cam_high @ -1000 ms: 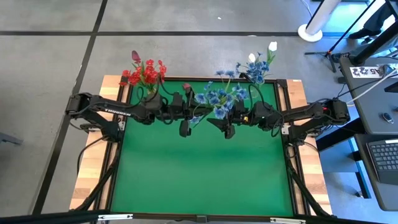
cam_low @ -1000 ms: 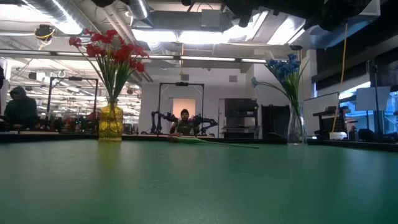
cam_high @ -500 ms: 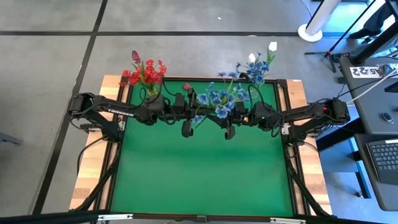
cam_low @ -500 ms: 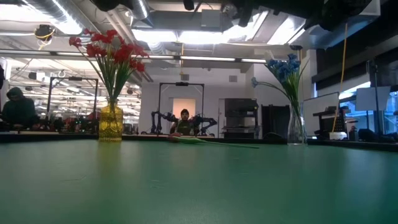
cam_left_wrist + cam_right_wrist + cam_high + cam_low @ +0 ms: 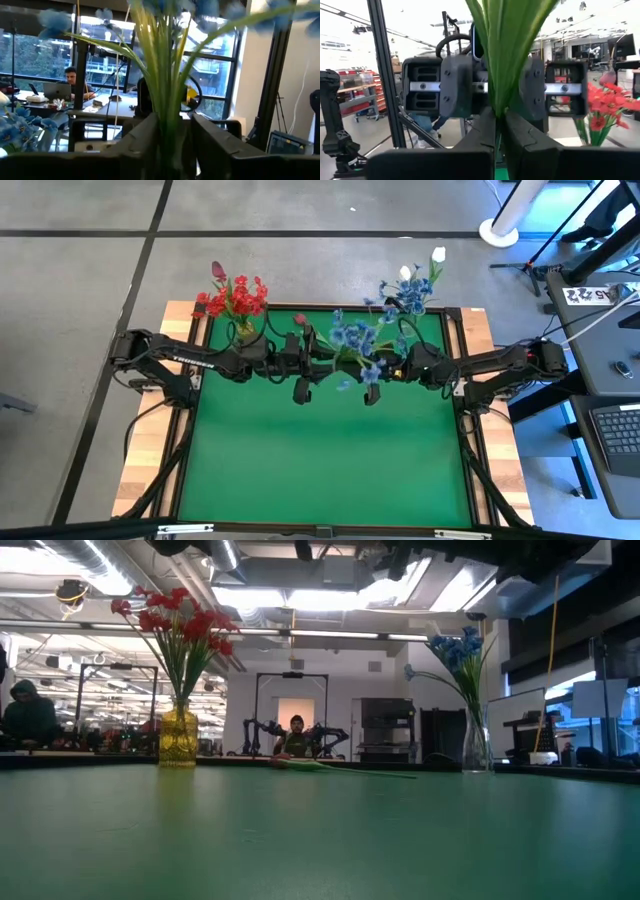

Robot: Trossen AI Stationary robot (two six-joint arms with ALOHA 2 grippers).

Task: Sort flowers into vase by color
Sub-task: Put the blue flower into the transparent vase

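the blue flower bunch [image 5: 357, 338] sits in the air above the far half of the green table [image 5: 320, 460], between the two arms, its blossoms spread toward the far edge. only the overhead view shows the whole bunch; in the right wrist view just its green stems [image 5: 507, 50] show, pinched where the right gripper [image 5: 500, 122] has its fingers pressed together on them. in the left wrist view the same stems [image 5: 162, 80] rise between the left gripper [image 5: 172, 130], whose fingers [image 5: 145, 137] stand a little apart on either side; whether they touch the stems cannot be told there.

from above, the right gripper [image 5: 372, 383] and left gripper [image 5: 300, 385] face each other near the middle of the table, close together under the bunch.

a single red-pink tulip [image 5: 299, 320] lies just behind the left arm near the far edge; in the low view it shows as a stem lying flat on the mat [image 5: 340, 769].

the red flowers [image 5: 232, 298] stand at the far left corner. the low view shows what the overhead hides: they sit in a yellow vase [image 5: 178, 737]. at the far right corner, blue and white flowers [image 5: 412, 285] stand in a clear vase [image 5: 476, 745], with a white tulip [image 5: 438, 254] leaning outward.

the low view also shows a seated person [image 5: 295, 737] far behind the table.
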